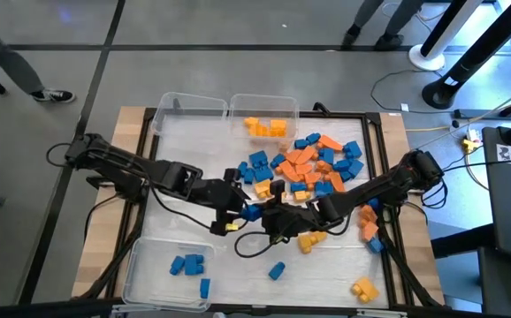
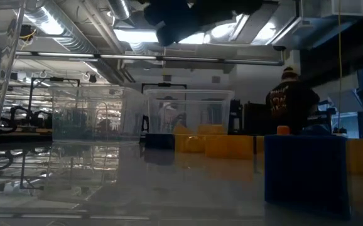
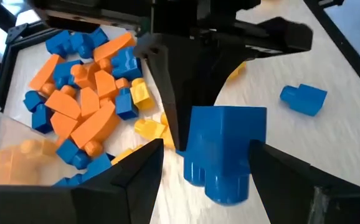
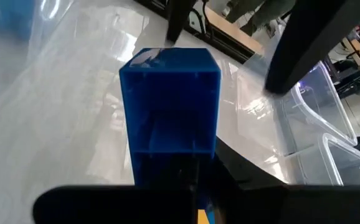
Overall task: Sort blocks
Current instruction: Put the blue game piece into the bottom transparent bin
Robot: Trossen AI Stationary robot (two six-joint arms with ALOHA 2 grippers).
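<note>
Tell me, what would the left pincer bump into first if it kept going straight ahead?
Most likely the blue block just ahead of the open left pincer. The right pincer is shut on that block, holding it up between the left fingers. Depth is hard to judge.

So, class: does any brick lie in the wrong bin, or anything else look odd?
No brick is visibly misfiled: the near-left bin holds only blue bricks, the far bin only yellow ones. The oddity: both grippers meet at one blue brick.

The pale worktop (image 1: 194, 146) carries a heap of blue, orange and yellow blocks (image 1: 307, 166), a few stray blocks (image 1: 362, 287) near its edge, and clear bins (image 1: 163, 265).
</note>
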